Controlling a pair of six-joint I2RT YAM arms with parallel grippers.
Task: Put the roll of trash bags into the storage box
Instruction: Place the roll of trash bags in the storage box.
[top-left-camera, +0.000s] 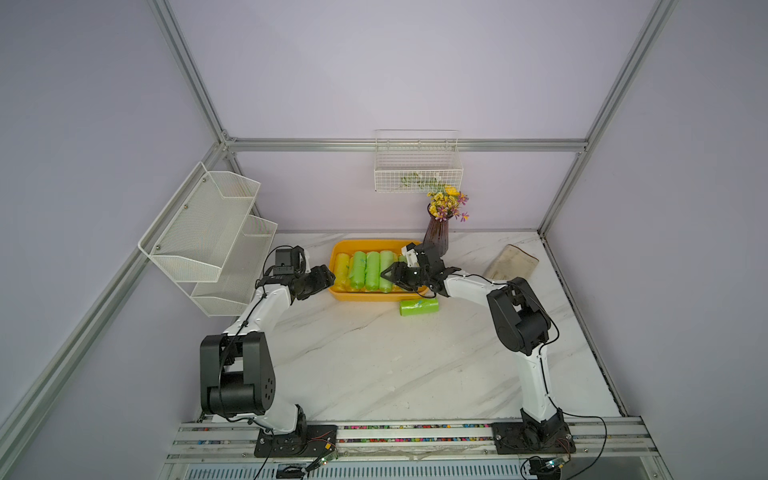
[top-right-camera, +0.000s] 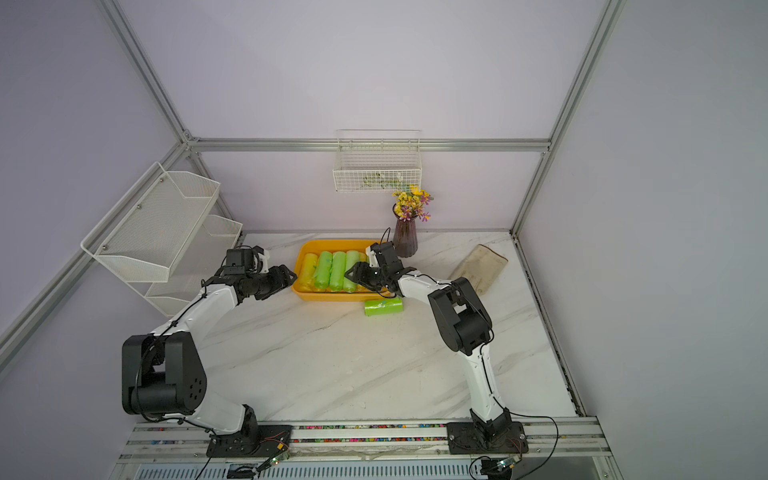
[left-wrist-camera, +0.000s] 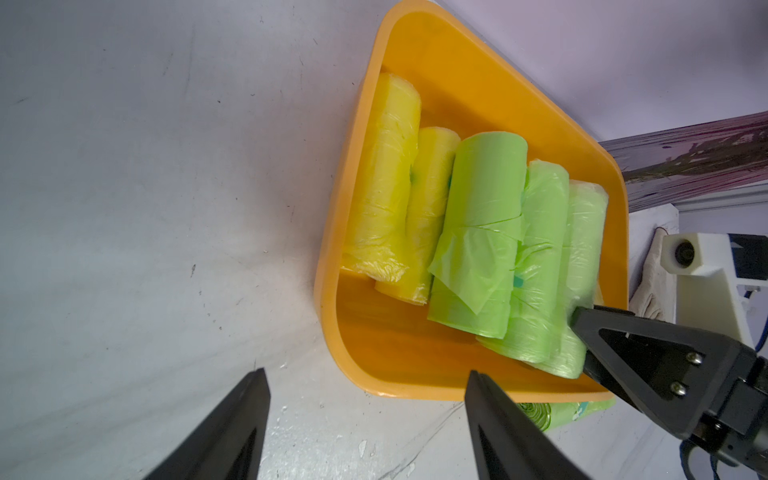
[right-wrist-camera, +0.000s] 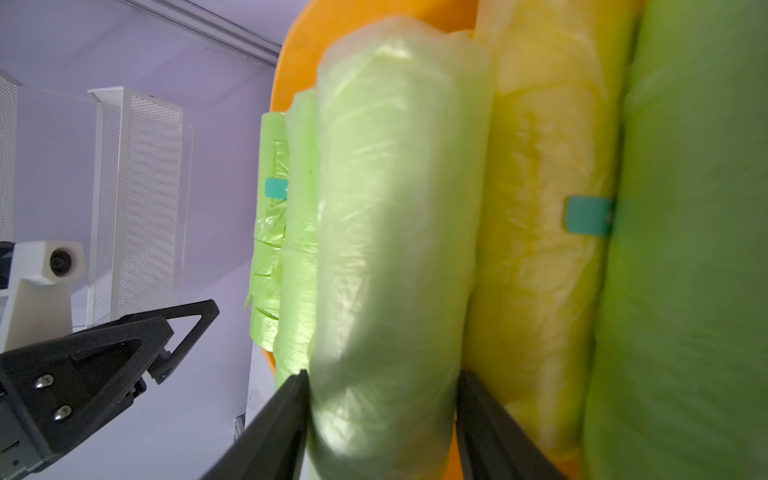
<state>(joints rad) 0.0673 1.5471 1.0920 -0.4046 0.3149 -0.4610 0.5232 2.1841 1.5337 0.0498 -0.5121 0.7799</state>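
In both top views the marble desk (top-left-camera: 374, 365) carries the orange storage box (top-left-camera: 361, 296), packed with yellow and green rolls. Inside the box, the right tool (right-wrist-camera: 383, 374) straddles a pale green roll of trash bags (right-wrist-camera: 395, 249); squeezing or loose, I cannot tell. Another green roll (top-left-camera: 419, 307) lies just outside the box. The left tool (left-wrist-camera: 365, 372) gapes empty beside it.

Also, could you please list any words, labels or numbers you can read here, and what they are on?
None: no readable words, numbers or logos in any view.
The teal stickers on the trash bag rolls in the storage box appear blank.
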